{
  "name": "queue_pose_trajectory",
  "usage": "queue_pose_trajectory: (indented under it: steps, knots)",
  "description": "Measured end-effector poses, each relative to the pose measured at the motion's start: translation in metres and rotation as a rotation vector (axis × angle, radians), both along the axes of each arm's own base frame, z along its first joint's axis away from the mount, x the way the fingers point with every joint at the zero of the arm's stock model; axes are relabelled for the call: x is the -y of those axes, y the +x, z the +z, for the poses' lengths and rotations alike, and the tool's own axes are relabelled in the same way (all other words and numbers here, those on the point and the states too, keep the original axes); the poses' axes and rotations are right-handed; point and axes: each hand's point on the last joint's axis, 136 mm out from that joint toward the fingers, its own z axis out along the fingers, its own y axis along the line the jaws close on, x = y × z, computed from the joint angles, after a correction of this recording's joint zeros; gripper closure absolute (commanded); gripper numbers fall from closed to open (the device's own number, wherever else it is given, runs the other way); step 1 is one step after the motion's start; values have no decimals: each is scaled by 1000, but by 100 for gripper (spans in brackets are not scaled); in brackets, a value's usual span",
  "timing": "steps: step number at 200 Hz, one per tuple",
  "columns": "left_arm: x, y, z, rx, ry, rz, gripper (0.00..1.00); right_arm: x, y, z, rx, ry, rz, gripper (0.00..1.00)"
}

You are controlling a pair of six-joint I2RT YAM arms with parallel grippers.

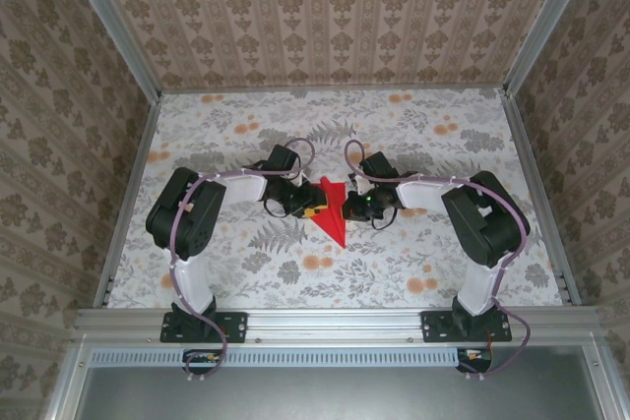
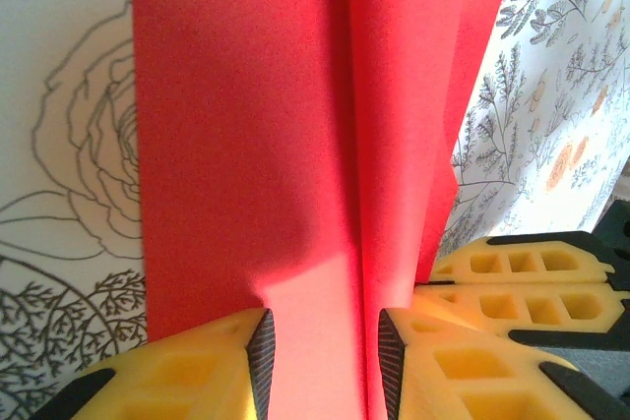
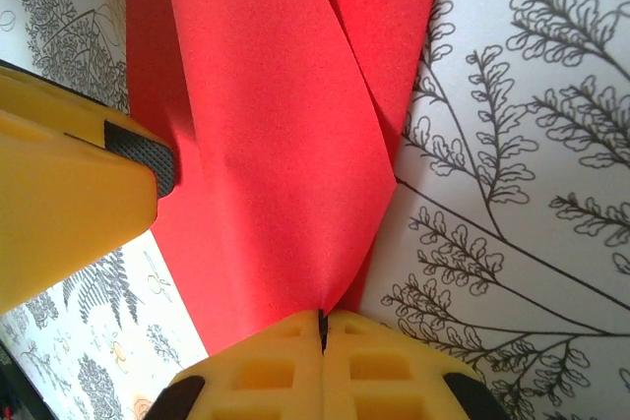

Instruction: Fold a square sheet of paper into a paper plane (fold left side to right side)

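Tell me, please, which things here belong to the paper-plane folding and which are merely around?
Belong to the job: red paper, left gripper, right gripper.
Merely around: flowered table cover, patterned walls.

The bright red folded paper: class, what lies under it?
Under the bright red folded paper is the floral-printed table cover; grey leaves and orange flowers show around it. Whatever print sits directly beneath is hidden.

We've got one camera high up behind the arms (image 1: 187, 213), looking down over the whole table (image 1: 443, 145). Both wrist cameras sit right up close, eyeing the same red paper (image 2: 246, 145) from opposite sides.
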Motion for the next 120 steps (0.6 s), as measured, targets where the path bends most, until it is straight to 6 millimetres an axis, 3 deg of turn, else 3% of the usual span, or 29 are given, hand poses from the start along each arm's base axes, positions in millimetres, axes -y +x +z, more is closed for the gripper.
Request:
queue_pose_trajectory:
  steps: [92,120]
  knots:
    - [0,2,2,6,6,-3,59,-2,4,-2,6,-13,30,100]
    - [-1,6,13,29,14,-11,59,-2,3,-3,11,-15,39,100]
